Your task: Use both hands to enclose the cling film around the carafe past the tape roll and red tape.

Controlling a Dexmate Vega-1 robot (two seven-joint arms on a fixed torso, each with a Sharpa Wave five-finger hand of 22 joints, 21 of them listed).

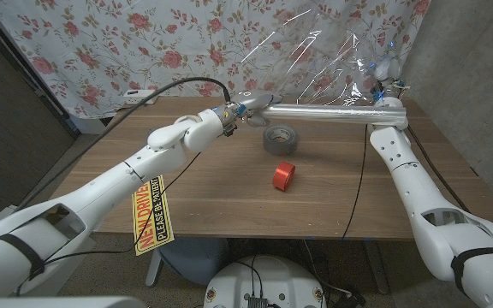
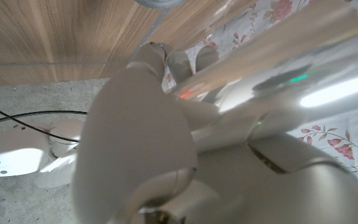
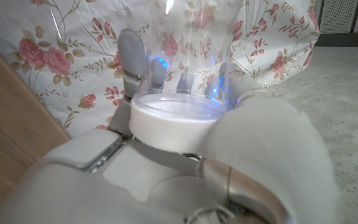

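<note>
the carafe (image 3: 178,93) is clear glass with a white round base, and in the right wrist view it sits in the right hand (image 3: 185,155), whose fingers (image 3: 132,59) curl up around its see-through wall while the thumb side closes on the white base; the flowered cloth (image 3: 42,62) shows straight through the glass. in the head view the right hand (image 1: 386,81) is raised above the desk's far right corner, holding the carafe (image 1: 382,68) up in front of the flowered cloth, and a sheet of cling film (image 1: 315,60) spreads from there toward the middle, thin, crinkled and glossy, with bright creases and a ragged upper edge against the cloth. the film looks loose and open rather than tight on the glass; how far it goes round the carafe i cannot tell. the left hand (image 1: 251,107) reaches over the far middle of the desk (image 1: 187,188), at the lower near corner of the film, above the tape roll; in the left wrist view the left hand (image 2: 148,124) is blurred, its fingers (image 2: 166,62) bent close together against a shiny surface, so whether they pinch the film i cannot tell. the tape roll (image 1: 281,139) is grey and lies flat on the desk past its middle, toward the far edge, and the red tape (image 1: 283,175) stands on its edge just nearer than it, the two apart.
</note>
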